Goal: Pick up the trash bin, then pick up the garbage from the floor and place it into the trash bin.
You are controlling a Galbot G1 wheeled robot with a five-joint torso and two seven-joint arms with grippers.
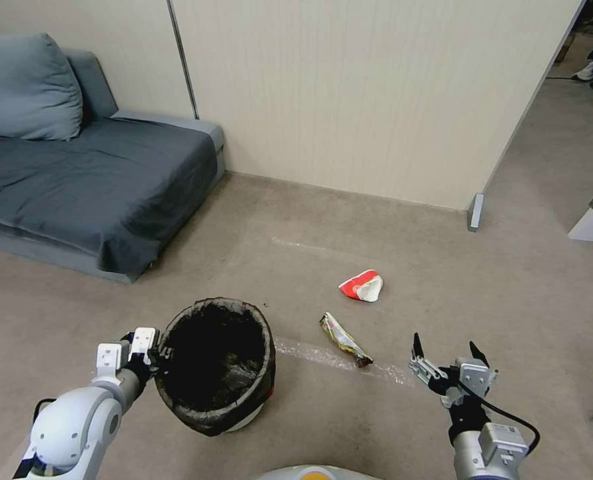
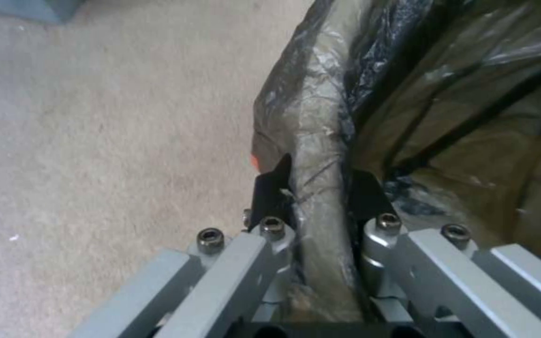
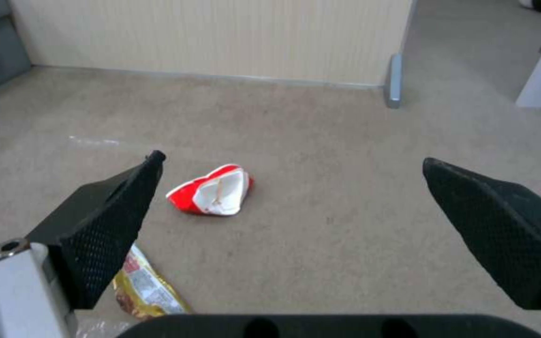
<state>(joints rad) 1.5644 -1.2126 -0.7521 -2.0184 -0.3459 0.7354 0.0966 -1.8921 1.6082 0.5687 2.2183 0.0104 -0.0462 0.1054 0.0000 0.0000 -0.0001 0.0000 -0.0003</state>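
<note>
Two wrappers (image 1: 362,285) lie beyond bin (image 1: 246,400) | left pincer (image 1: 151,353) grips rim | right pincer (image 1: 446,352) wide | sofa (image 1: 96,180) left.

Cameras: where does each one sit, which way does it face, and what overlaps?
Head view: high on the robot, facing forward and down at the floor; both arms show, left tool at the trash bin, right tool open.
Left wrist view: on the left arm, along its tool, shut on the bag-lined bin rim.
Right wrist view: on the right arm, looking out between its open fingers at the floor.
Shared by head and right wrist views: red-and-white wrapper, yellow snack packet.
</note>
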